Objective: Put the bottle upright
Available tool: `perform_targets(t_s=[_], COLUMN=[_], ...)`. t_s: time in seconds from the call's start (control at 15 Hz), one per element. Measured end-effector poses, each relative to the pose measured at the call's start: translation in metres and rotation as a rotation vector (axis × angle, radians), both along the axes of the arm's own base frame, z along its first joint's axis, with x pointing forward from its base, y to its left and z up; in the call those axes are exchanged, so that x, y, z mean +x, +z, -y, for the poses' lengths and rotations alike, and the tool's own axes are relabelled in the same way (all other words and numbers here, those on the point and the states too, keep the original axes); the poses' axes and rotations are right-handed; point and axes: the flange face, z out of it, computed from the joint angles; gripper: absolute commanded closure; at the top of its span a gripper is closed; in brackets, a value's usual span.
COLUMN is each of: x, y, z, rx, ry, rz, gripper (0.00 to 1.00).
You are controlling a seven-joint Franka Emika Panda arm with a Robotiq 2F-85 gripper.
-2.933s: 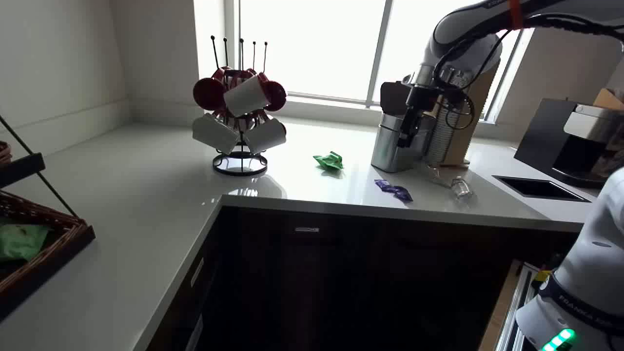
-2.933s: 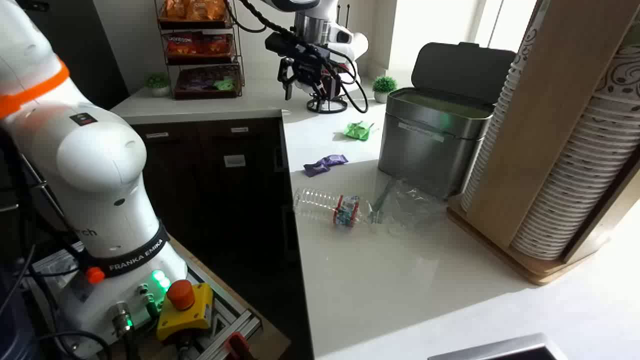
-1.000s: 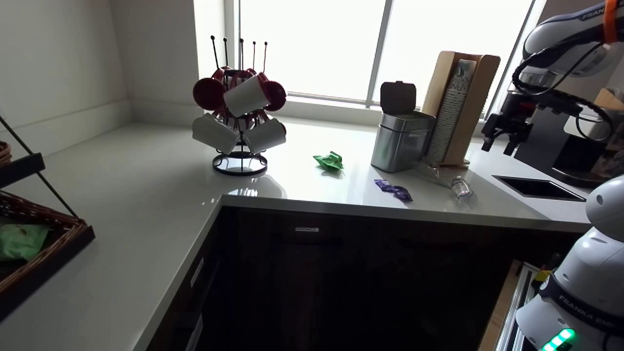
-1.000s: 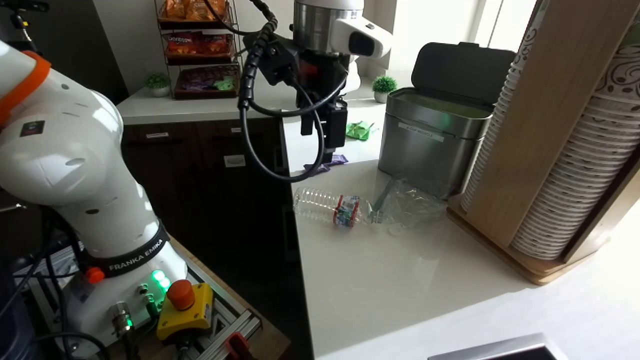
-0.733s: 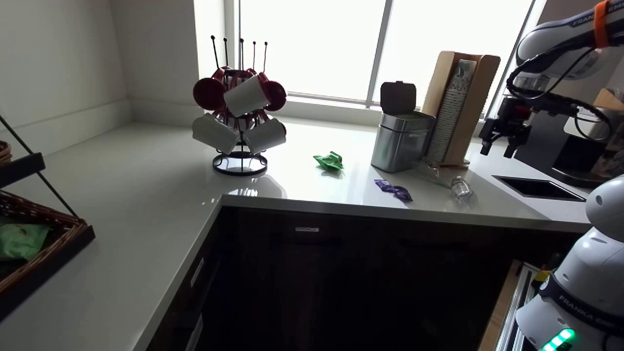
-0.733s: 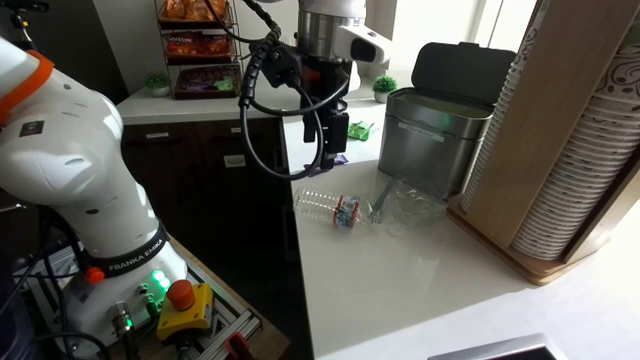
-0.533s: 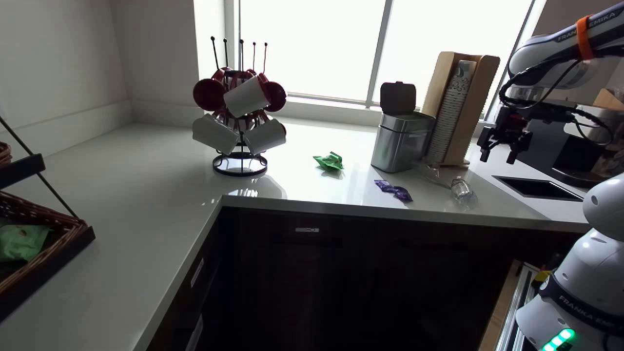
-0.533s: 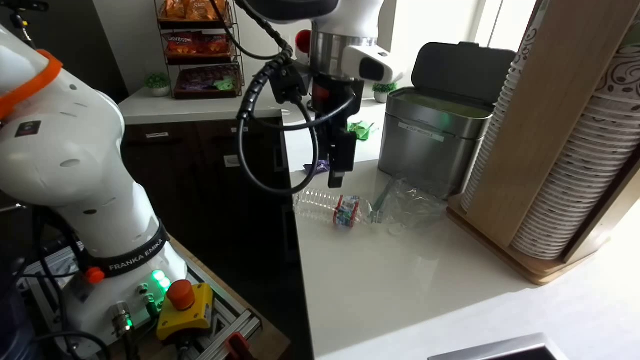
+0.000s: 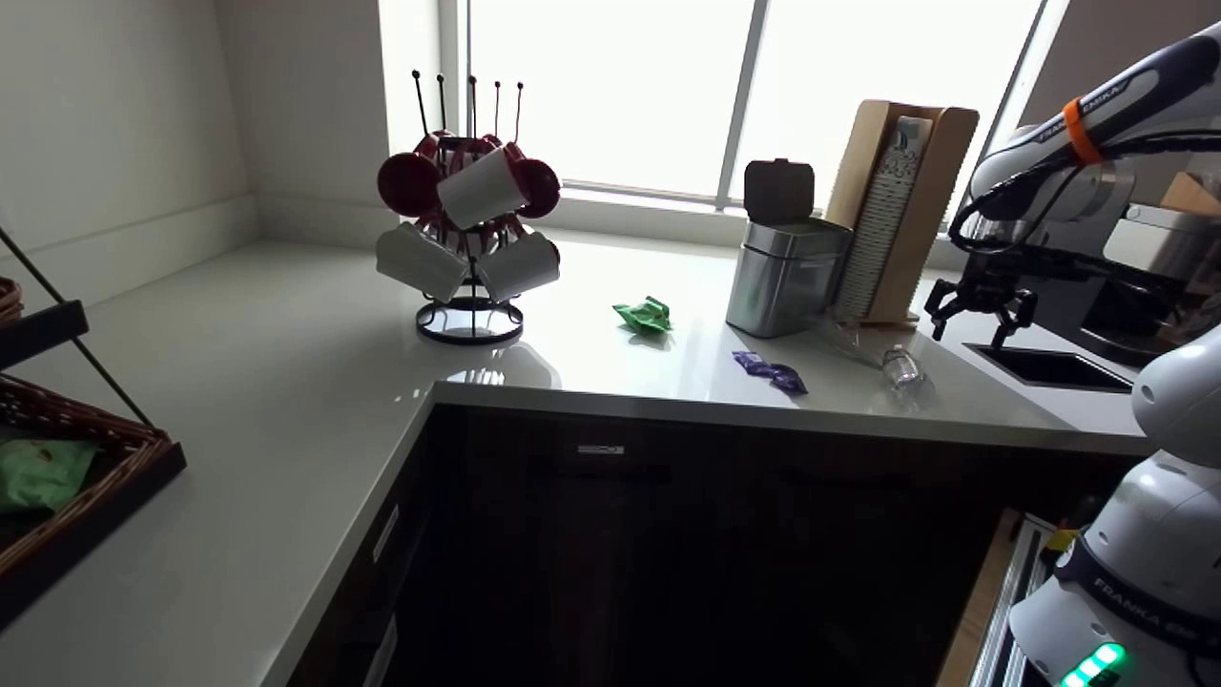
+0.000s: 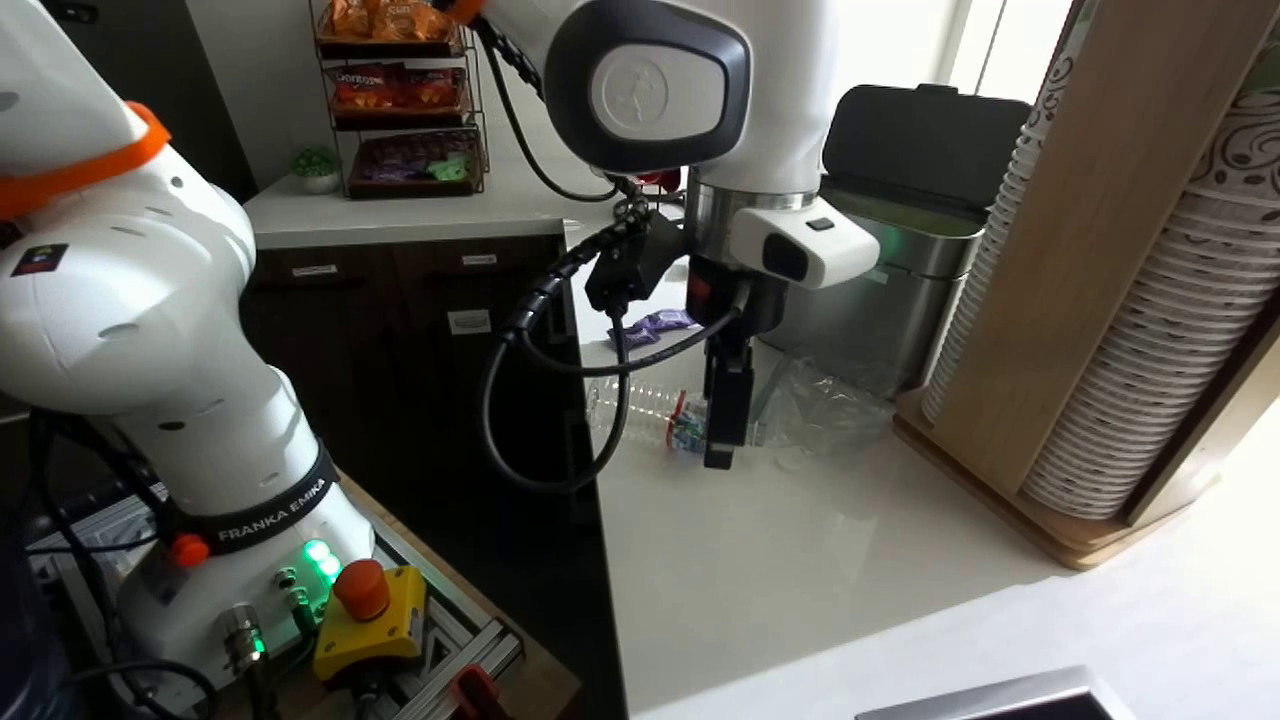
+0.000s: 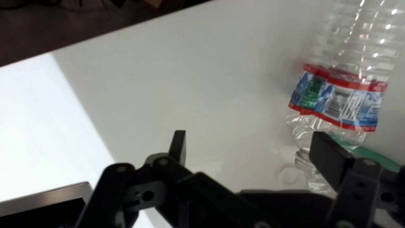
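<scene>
The bottle is clear plastic with a red and blue label. It lies on its side on the counter, in both exterior views (image 9: 902, 368) (image 10: 687, 422) and in the wrist view (image 11: 343, 98). Its neck points away from the counter's front edge. My gripper (image 9: 968, 336) is open and empty above the counter, beside the bottle. In an exterior view the gripper (image 10: 720, 455) covers part of the bottle's neck end. In the wrist view the gripper (image 11: 249, 136) has its right finger overlapping the bottle's shoulder and neck; whether they touch I cannot tell.
A clear plastic bag (image 10: 825, 405) lies near the bottle's neck. The steel canister (image 9: 777, 286) with its lid up and a wooden cup holder (image 10: 1010, 400) stand behind. Purple packets (image 9: 771, 372) and a green packet (image 9: 646, 315) lie nearby. A dark recessed opening (image 9: 1049, 369) is in the counter.
My gripper has moved from in front of the canister to beside the bottle, and has come down toward the counter. The bottle has not moved.
</scene>
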Motion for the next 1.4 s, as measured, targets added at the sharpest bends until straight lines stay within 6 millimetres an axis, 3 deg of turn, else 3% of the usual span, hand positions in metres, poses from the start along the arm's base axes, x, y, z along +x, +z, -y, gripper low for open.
perform_targets(t_s=[0.4,1.0,1.4], x=[0.018,0.058,0.065], y=[-0.015,-0.021,-0.035], z=[0.014,0.004,0.001], rx=[-0.040,-0.023,-0.019], ry=[-0.107,-0.081,-0.064], rz=[0.078,0.096,0.061], gripper=[0.00,0.00,0.00])
